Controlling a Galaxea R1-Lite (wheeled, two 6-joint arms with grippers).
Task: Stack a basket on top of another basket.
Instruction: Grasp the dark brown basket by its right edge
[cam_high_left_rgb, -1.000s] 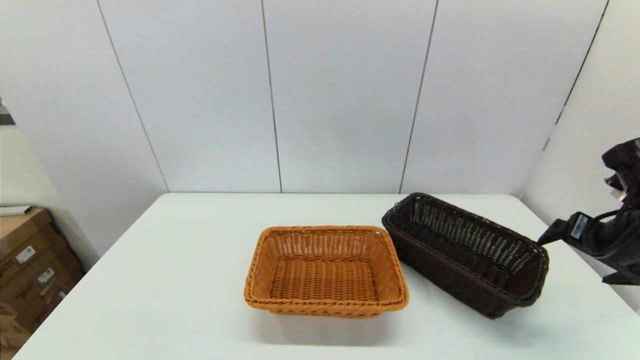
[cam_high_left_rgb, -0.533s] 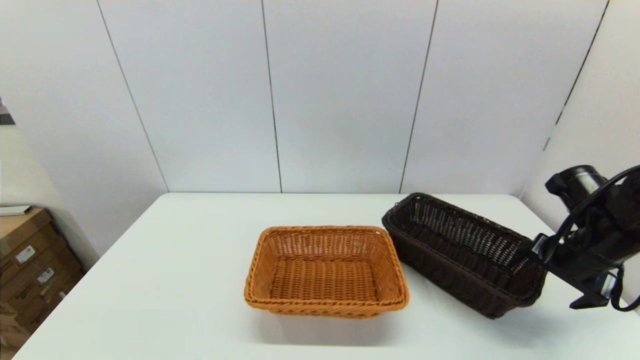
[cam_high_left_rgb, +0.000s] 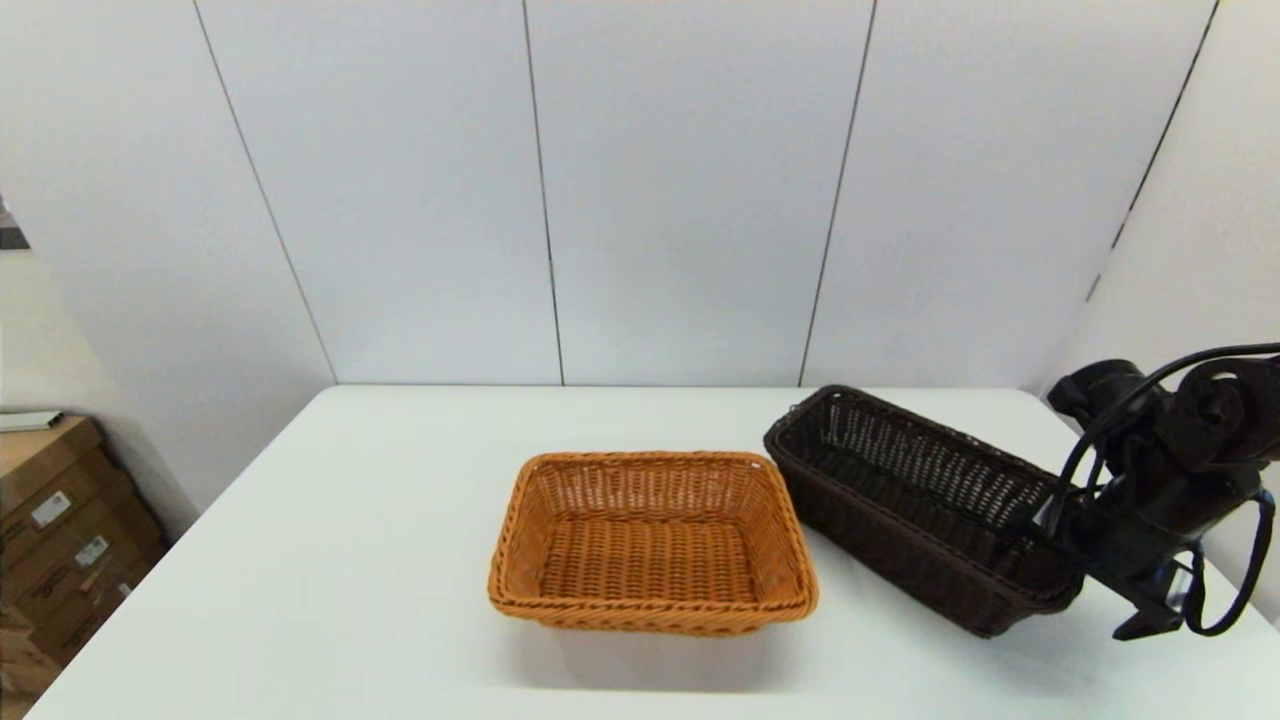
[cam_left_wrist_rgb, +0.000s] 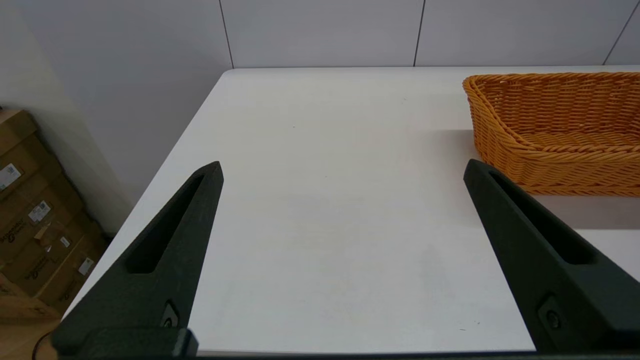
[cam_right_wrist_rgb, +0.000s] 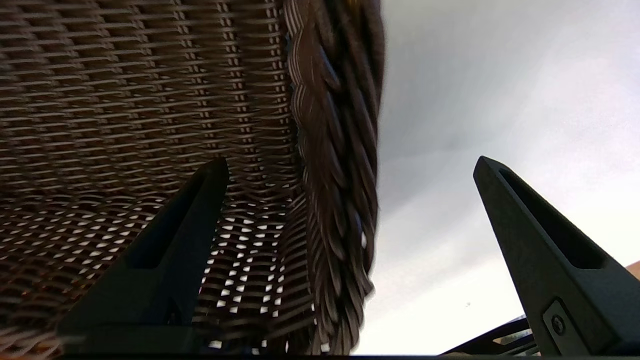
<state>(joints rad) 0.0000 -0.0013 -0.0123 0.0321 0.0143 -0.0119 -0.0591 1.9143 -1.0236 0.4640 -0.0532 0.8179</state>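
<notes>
The dark basket (cam_high_left_rgb: 925, 505) lies on the desk (cam_high_left_rgb: 350, 560) at the right of the head view, with its long axis running from the upper middle of the frame down toward the lower right. The tan basket (cam_high_left_rgb: 652, 540) sits at the centre of the frame, just beside the dark one on its left, and the two do not seem to touch.

The right gripper (cam_right_wrist_rgb: 350, 167) is at the lower right end of the dark basket, so the basket stretches away from it toward the upper left of the head view. In the right wrist view the fingers are wide apart and stand on both sides of the braided rim (cam_right_wrist_rgb: 335, 165): one finger (cam_right_wrist_rgb: 200, 200) is over the woven inside, the other is outside over the desk. They have not closed on the rim yet. The next move is probably to close there, lift, and carry the basket left over the tan one.

The left gripper (cam_left_wrist_rgb: 342, 167) points level across the desk, left of the tan basket, with its fingers spread apart and nothing between them. The right arm is clearly the nearer one.
</notes>
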